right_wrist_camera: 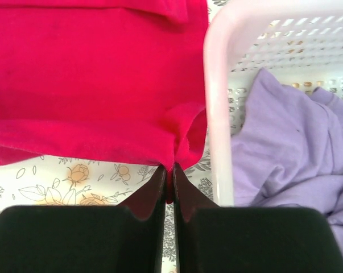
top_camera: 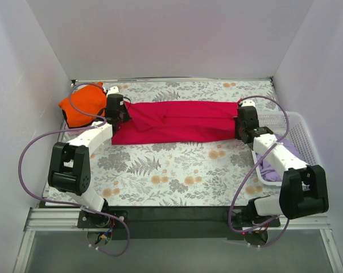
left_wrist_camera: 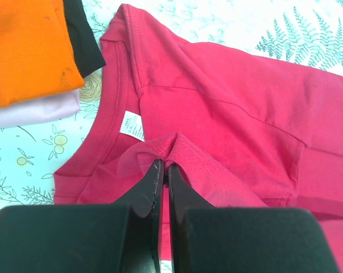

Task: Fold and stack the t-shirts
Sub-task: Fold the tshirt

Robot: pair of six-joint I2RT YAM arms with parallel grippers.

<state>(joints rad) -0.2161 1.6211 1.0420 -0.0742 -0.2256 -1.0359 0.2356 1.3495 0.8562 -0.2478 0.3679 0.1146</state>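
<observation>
Left gripper and right gripper, both low, jaws pressed together.

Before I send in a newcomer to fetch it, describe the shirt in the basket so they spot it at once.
Go to the right edge of the floral table, where a white lattice basket sits. Crumpled inside lies the lavender t-shirt. It is the only purple cloth and the only shirt in the basket; the crimson t-shirt and orange t-shirt lie on the table.
</observation>
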